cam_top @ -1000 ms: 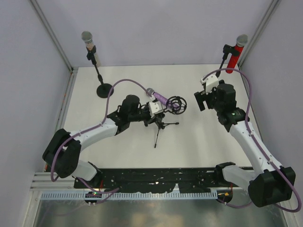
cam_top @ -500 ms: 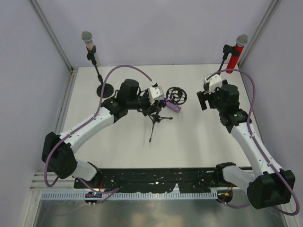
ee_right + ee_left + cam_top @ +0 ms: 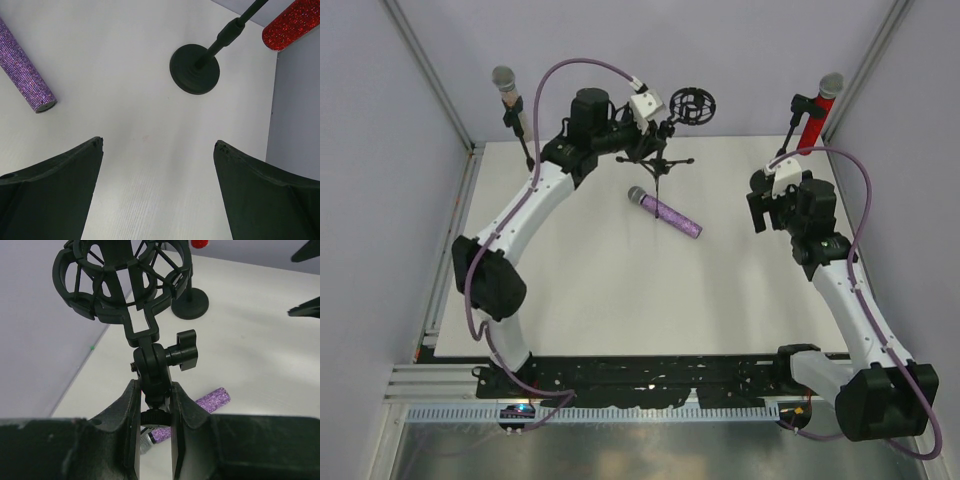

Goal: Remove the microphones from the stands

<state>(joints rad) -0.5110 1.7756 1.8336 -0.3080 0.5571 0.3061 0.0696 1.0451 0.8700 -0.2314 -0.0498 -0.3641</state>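
Status: mic (image 3: 664, 212) clear of stand (image 3: 692, 104), task looks approx. done.
Mic lies on counter (image 3: 600, 290); L pincer (image 3: 153, 386) clamps stand neck, aloft; R pincer (image 3: 157, 142) wide, empty. Remaining: prob. none.

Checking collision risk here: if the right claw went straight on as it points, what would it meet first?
Probably bare table, between the purple microphone and the round stand base; depth is unclear.
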